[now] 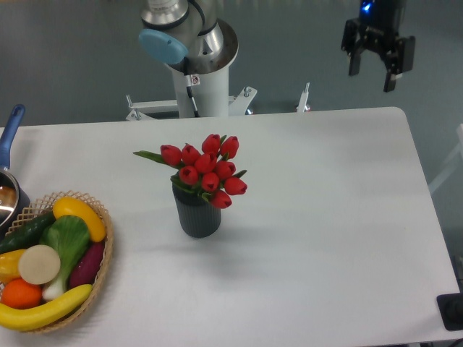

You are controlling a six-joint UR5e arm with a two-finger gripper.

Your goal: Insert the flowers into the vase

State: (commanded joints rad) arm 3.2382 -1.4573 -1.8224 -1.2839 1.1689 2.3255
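High above the table's [347, 217] far edge, claw [372, 71] hangs spread, empty.

A big white table [318, 217] holds the things. A dark grey vase [197, 212] stands near the middle. A wicker basket [100, 275] sits at the left front corner. A pot [7, 196] sits at the left edge, behind the basket.

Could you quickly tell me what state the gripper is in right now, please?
Gripper: open and holding nothing, raised above the table's far right corner; the flowers sit in the vase.
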